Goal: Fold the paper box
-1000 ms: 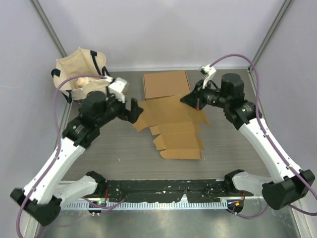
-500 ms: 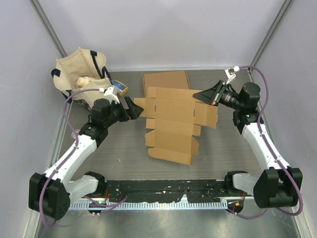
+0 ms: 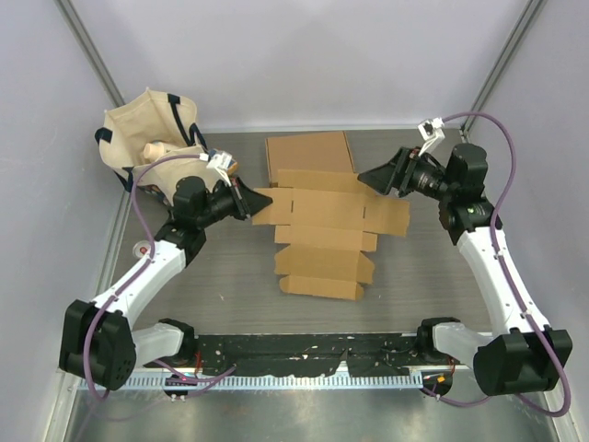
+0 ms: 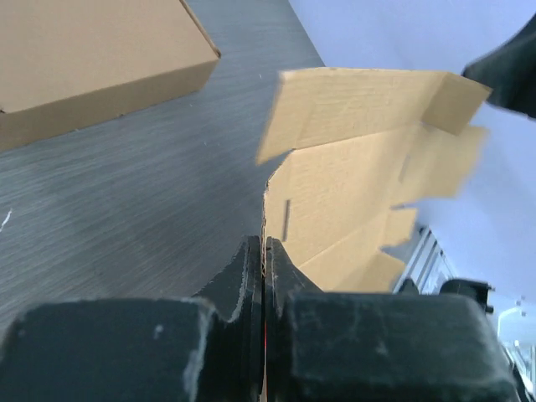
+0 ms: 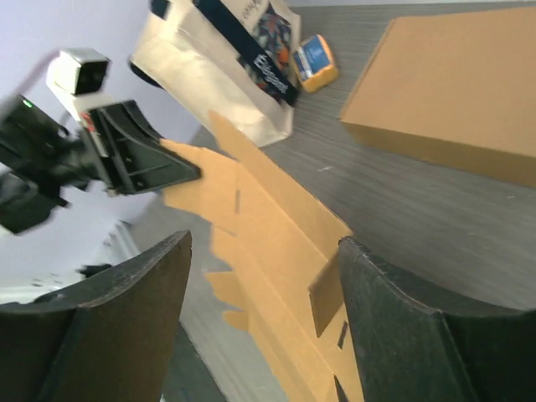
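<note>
- Across whole view: dark wood-grain table (image 3: 221,276), pale lilac walls (image 3: 304,55) on 3 sides.
- 1 flat, unfolded paper box (image 3: 322,235) at centre, far end lifted off table; 1 closed carton (image 3: 308,155) at 12 o'clock; 1 tote bag (image 3: 147,129) at 10.
- 2 arms, both reaching inward: left gripper (image 3: 252,199) at sheet's 9 o'clock, jaws pinched on its edge; right gripper (image 3: 371,175) at 2 o'clock, jaws wide apart w/ a flap btwn them.
</note>
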